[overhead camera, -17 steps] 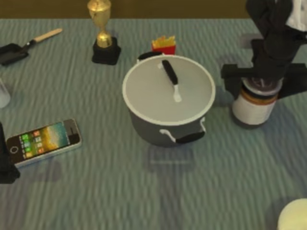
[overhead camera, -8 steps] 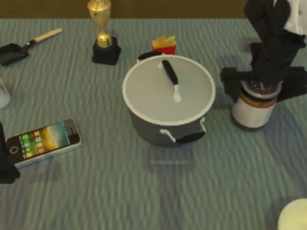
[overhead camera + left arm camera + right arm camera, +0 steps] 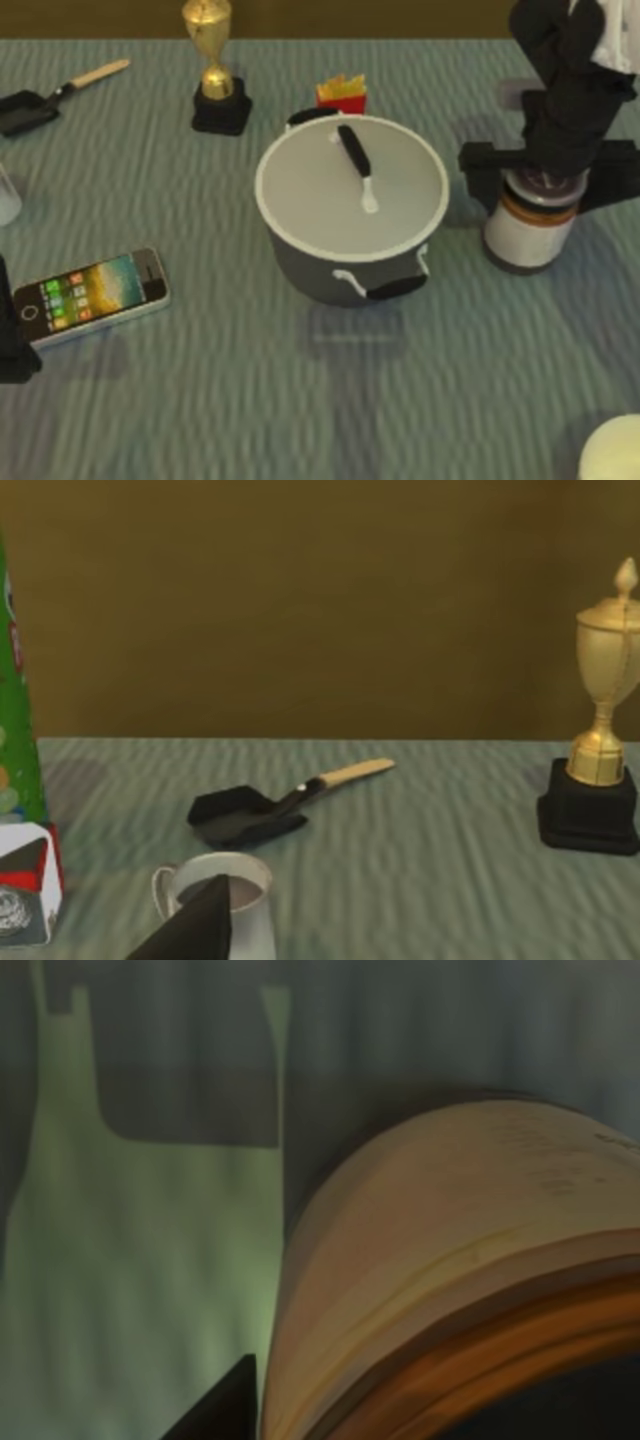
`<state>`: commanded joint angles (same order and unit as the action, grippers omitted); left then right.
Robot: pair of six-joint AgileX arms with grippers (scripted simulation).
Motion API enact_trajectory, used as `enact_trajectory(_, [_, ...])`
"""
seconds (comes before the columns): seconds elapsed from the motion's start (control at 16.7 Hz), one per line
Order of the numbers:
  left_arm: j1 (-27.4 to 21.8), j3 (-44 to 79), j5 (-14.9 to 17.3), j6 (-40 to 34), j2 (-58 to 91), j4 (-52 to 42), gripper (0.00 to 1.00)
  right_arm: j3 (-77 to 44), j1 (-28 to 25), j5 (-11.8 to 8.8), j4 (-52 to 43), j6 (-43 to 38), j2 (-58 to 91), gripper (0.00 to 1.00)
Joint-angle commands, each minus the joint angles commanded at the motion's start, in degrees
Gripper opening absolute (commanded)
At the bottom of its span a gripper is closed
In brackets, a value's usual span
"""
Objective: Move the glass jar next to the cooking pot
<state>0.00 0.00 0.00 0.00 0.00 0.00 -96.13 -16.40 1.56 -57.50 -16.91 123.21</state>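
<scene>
The glass jar (image 3: 525,232) stands upright on the table just right of the cooking pot (image 3: 350,190), a small gap between them. Its white label and orange-brown band show, and its dark lid sits under my right gripper (image 3: 545,180). That gripper comes down from above and is shut on the jar at lid height. In the right wrist view the jar (image 3: 450,1260) fills the lower right of the picture, with one dark fingertip (image 3: 230,1405) against its side. My left arm (image 3: 12,335) is parked at the table's left edge, one fingertip (image 3: 200,930) showing, nothing held.
A phone (image 3: 90,292) lies front left. At the back are a gold trophy (image 3: 218,70), a red fries box (image 3: 342,95) and a black shovel (image 3: 45,95). A clear cup (image 3: 5,195) is at the left edge, a pale round object (image 3: 615,455) front right.
The jar and right gripper sank slightly and shifted a little toward the front in the first half second. Since then nothing has moved.
</scene>
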Motion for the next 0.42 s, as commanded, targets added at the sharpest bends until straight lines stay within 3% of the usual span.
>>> enact_trajectory(0.12, [0.0, 0.0, 0.0, 0.0, 0.0, 0.0, 1.0, 0.0, 0.0, 0.0, 0.0, 0.0, 0.0, 1.0])
enact_trajectory(0.42, [0.0, 0.0, 0.0, 0.0, 0.0, 0.0, 1.0, 0.0, 0.0, 0.0, 0.0, 0.0, 0.0, 1.0])
